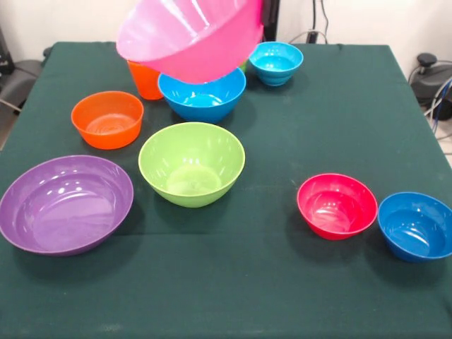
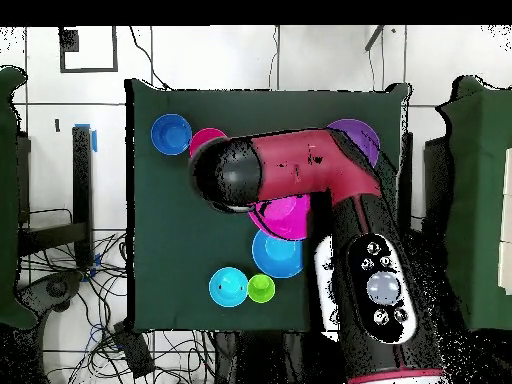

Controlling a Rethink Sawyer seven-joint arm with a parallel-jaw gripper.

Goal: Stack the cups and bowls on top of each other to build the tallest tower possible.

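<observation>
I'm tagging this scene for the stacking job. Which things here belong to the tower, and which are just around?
Belongs to the job:
pink bowl, lifted, tilted
large blue bowl
lime green bowl
purple bowl
orange bowl
red bowl
two small blue bowls
orange cup
green cup

Just around:
green tablecloth
cables

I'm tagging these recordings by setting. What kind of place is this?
Probably a robotics lab, not a kitchen: a green-clothed table of plastic bowls, loose cables on the floor beside it, and a red and black robot arm reaching over it.
</observation>
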